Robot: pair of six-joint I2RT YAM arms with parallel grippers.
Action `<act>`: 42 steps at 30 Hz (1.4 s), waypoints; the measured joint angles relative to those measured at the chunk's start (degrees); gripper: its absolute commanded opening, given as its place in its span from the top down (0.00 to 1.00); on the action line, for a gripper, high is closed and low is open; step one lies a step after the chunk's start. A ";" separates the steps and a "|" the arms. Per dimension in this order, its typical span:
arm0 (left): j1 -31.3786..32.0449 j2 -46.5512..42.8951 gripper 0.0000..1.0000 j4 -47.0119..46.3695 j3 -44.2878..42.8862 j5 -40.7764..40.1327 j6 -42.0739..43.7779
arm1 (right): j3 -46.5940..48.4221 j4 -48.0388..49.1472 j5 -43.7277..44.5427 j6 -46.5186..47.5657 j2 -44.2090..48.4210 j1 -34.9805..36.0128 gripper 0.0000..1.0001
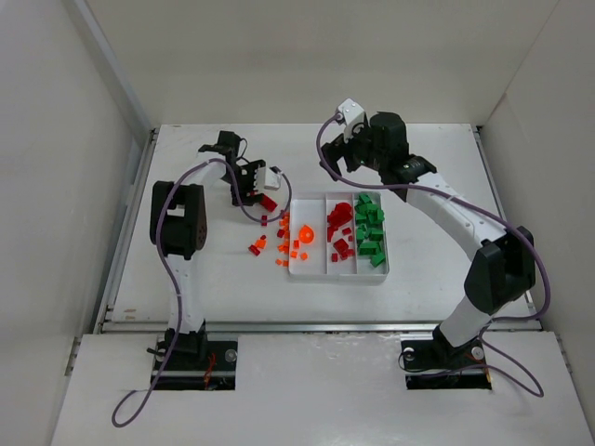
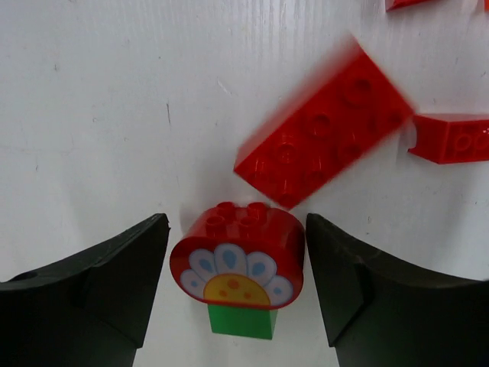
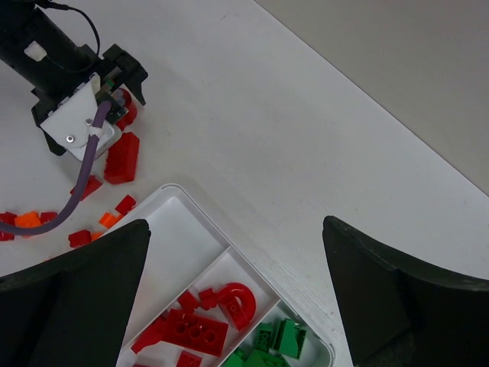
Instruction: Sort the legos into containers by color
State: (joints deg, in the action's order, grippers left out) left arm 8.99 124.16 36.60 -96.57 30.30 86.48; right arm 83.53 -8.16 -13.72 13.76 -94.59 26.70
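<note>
- the tray is partly filled: green legos lie in its right compartment, red ones in the middle, and only a few orange pieces in the left.
- most of the work left, as i judge it, is the loose legos on the table just left of the tray, a scatter of orange and red.
- the left gripper is low over the table beyond the tray's far left corner. its jaws stand on either side of a red flower brick on a green base, right against it. i cannot tell if they are pressing on it.
- the right gripper hangs over the tray's far end, jaws spread wide and holding nothing.
- a long red brick beside the flower brick is blurred.
- the wrist view shows the flower brick's green base.
- from above, the left gripper hides the flower brick, and the loose pieces are too small to count.
</note>
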 measured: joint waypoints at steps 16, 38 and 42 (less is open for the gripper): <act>-0.04 -0.33 0.18 0.96 0.07 0.20 4.68 | 0.00 -0.46 -0.26 -0.02 0.00 0.00 0.00; 3.63 -8.96 0.36 -7.15 8.04 -1.84 -36.06 | 0.00 -2.34 -0.24 -0.02 0.02 0.39 0.00; 5.55 -8.98 0.36 -9.84 8.59 -5.18 -44.70 | 0.00 -2.89 -0.33 -0.02 0.02 0.39 0.00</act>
State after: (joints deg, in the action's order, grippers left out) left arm 14.55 115.18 26.76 -87.99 25.12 41.78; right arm 83.53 -11.05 -14.04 13.74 -94.56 27.09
